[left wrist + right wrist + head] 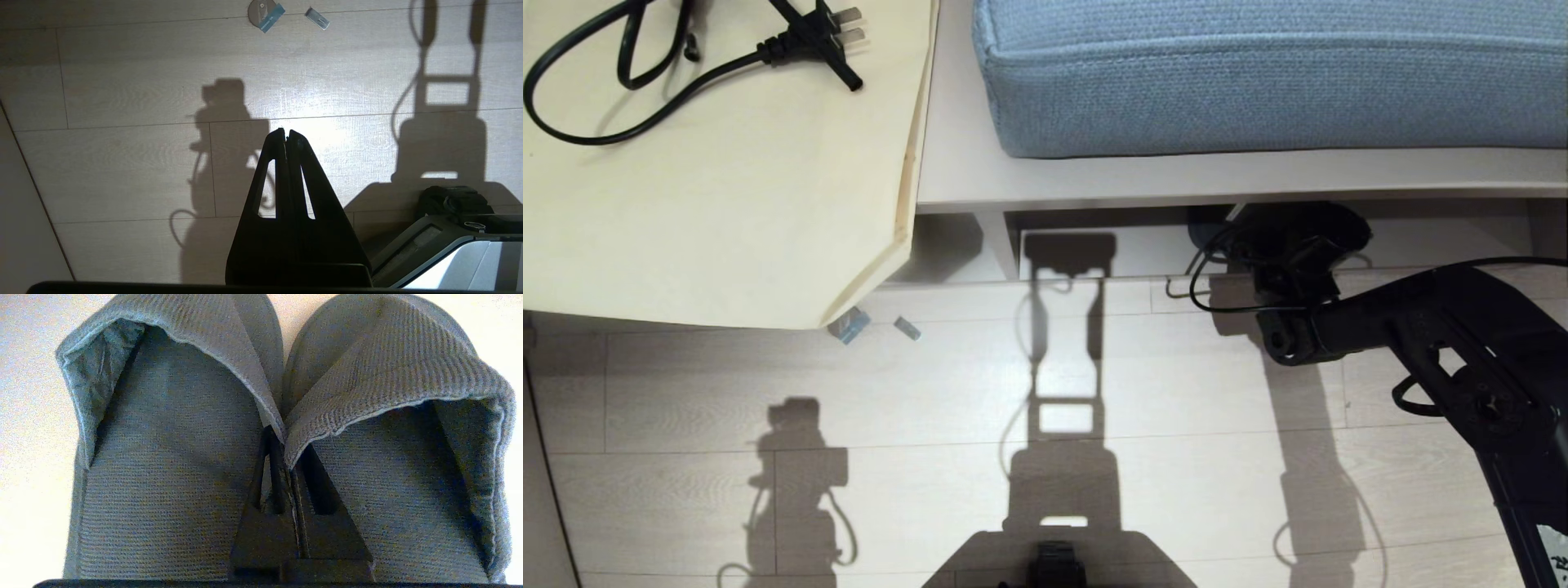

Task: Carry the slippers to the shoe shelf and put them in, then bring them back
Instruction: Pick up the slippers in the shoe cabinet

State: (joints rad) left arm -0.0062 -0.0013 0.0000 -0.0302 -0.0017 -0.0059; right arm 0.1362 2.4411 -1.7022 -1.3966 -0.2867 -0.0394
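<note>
Blue-grey ribbed fabric slippers (184,477) side by side, inner edges pinched together

Right arm reached forward and low from the right side, wrist bent downward, right gripper (286,437) with fingers pressed together — pinching fabric edges; left gripper (286,134) hung idle, pointing down, fingers touching

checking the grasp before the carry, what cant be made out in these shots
- Head view: the right gripper and slippers sit under the shoe shelf ledge, hidden by the arm.
- Right wrist view: the gripper's tips vanish under the pinched fabric edges; slipper heels cut off by the frame.
</note>
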